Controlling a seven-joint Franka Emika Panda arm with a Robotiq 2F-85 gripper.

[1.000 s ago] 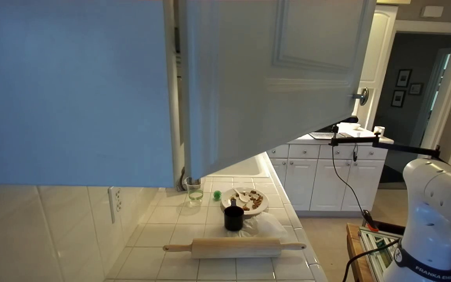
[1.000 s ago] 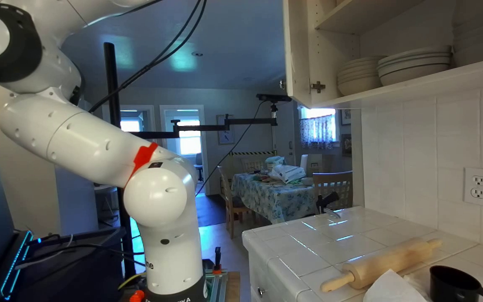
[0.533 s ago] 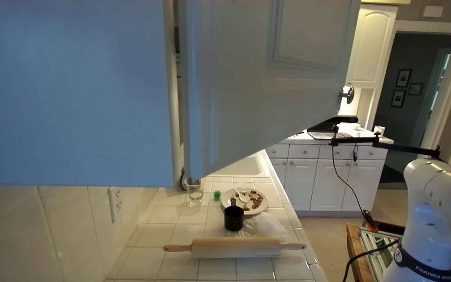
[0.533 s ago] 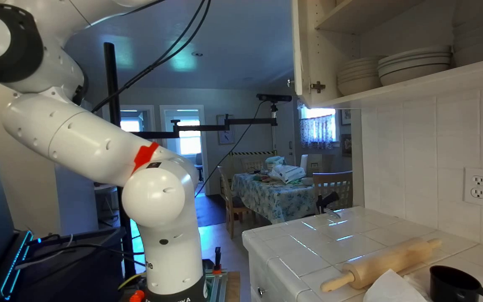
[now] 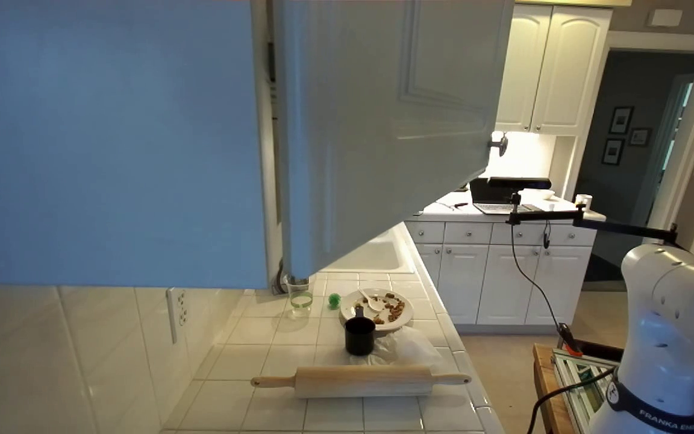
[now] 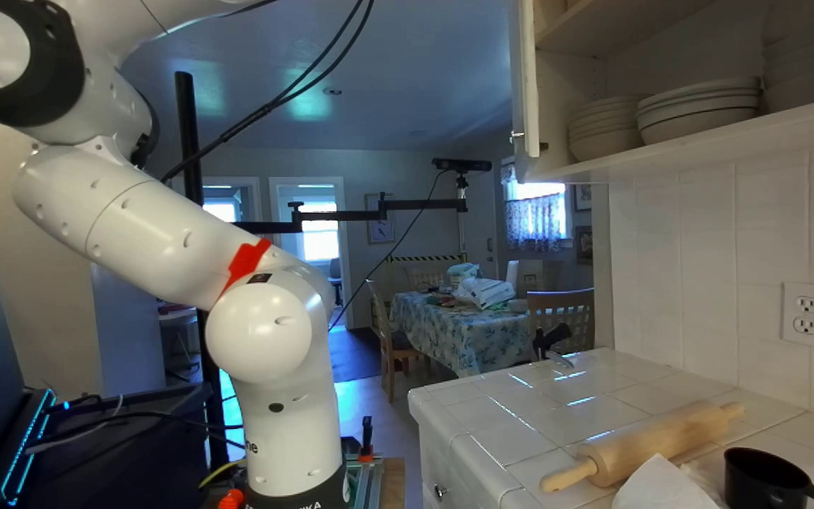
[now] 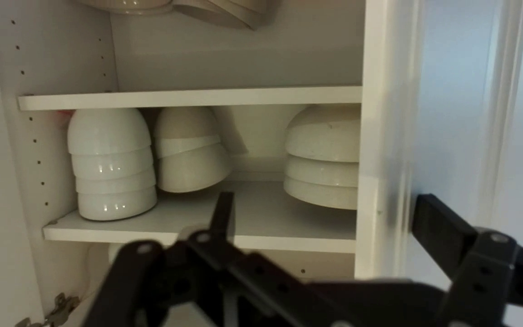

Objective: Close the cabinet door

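The cabinet door [image 5: 371,150] is a large pale panel with raised moulding and a round knob [image 5: 499,144]. It stands partly open in both exterior views; its edge and inner side [image 6: 526,85] show beside the open shelves. In the wrist view, which stands upside down, the door [image 7: 456,113] fills the right part. My gripper [image 7: 326,197] is open and holds nothing. One finger is at the door's moulded outer face, touching or very near it. The other finger is past the door's free edge, in front of the shelves. My gripper is out of sight in both exterior views.
Several white bowls [image 7: 111,163] stand stacked inside the cabinet. A flat bluish side panel [image 5: 112,138] adjoins the door. Below are a rolling pin [image 5: 362,382], a black cup [image 5: 359,336] and a plate [image 5: 350,310] on the tiled counter. A black camera boom [image 6: 340,215] stands behind my arm.
The door has swung partway toward the cabinet; its knob has moved left in one exterior view and right in the other. My arm's upper links have shifted slightly right.
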